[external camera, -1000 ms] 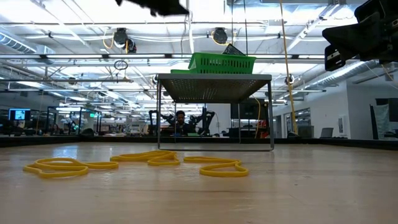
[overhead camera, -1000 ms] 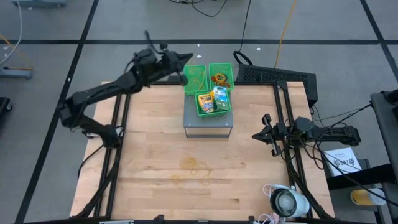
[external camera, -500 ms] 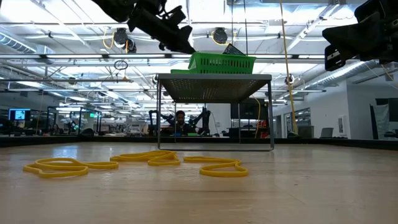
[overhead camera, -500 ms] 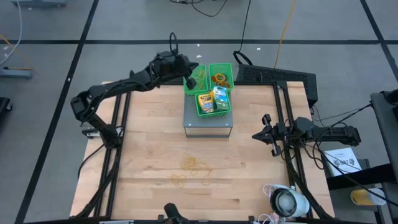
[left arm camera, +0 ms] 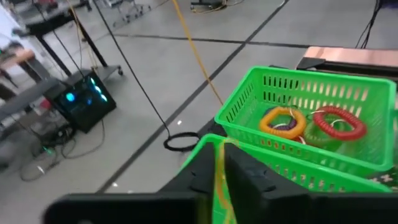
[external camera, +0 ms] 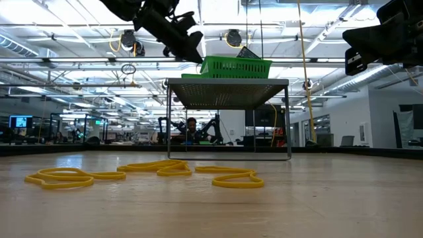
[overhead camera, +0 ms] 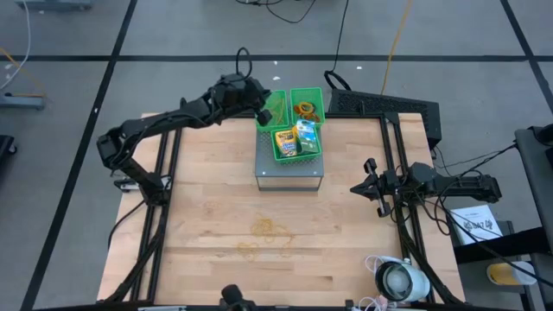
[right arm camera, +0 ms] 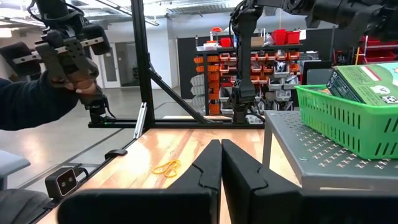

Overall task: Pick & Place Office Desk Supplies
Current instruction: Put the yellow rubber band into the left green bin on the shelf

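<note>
Three green mesh bins stand on a grey metal stand (overhead camera: 289, 168) at the table's far middle. The far left bin (overhead camera: 273, 107) holds tan rubber bands. The far right bin (left arm camera: 311, 118) holds an orange ring (left arm camera: 283, 120) and a red ring (left arm camera: 339, 122). In the near bin lie the crayon box (overhead camera: 284, 141) and the green-white packet (overhead camera: 306, 134). My left gripper (overhead camera: 261, 102) hangs over the far left bin's rim, shut on a rubber band. More rubber bands (overhead camera: 262, 228) lie flat on the table. My right gripper (overhead camera: 370, 186) waits shut at the table's right. My left gripper pinches a thin yellow-tan strand of rubber band (left arm camera: 219, 165) between its two fingers. It comes at the bin from the table's left, slanting a little downward. The strand runs along the narrow gap, just above the bin's green rim (left arm camera: 205, 146); the rest of the band is hidden.
A white round device with cables (overhead camera: 399, 281) sits at the near right corner, and a black flat unit (overhead camera: 384, 105) at the far right. Loose rubber bands (external camera: 155, 168) lie on the bare wood in front of the stand. A person's sleeve (right arm camera: 28, 102) shows beyond the table's near side.
My left gripper has come down to the far left bin's rim, tipping its fingers downward on the way. Over the last half second it has almost kept still.
</note>
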Robot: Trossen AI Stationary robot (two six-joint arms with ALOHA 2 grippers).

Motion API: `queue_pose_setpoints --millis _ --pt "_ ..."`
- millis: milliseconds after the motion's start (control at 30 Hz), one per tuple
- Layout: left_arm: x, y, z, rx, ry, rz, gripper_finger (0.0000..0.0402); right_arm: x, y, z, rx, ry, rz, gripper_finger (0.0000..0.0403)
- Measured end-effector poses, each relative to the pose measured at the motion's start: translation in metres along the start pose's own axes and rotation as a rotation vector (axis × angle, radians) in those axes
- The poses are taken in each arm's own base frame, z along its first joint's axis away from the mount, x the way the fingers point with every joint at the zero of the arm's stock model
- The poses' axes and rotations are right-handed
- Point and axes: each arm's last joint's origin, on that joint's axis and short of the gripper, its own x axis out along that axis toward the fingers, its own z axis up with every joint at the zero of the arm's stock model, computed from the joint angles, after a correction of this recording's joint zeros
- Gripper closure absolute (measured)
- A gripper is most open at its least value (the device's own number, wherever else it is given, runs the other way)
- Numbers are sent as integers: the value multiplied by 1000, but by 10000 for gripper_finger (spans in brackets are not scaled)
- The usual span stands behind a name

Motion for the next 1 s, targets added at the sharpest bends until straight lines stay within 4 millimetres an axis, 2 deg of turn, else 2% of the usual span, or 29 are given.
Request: queue_pose_setpoints --millis 200,267,367,467,600,700,833,1000 --pt "-4 -2 -4 -79 63 -4 265 0 0 0 0 0 0 403" --pt "-12 -3 -5 -65 101 -25 231 0 0 0 0 0 0 403" --pt "-36 -9 6 -33 85 -120 193 0 0 0 0 0 0 403" --pt "-69 -20 14 -61 91 -288 172 0 0 0 0 0 0 403" --pt "-109 -46 12 -104 211 -543 166 0 0 0 0 0 0 403" --pt "-130 -75 -4 -77 339 -640 167 0 0 0 0 0 0 403" --pt "-145 -117 -28 -23 407 -694 169 0 0 0 0 0 0 403" --pt "-155 -157 -56 -9 389 -717 167 0 0 0 0 0 0 403"
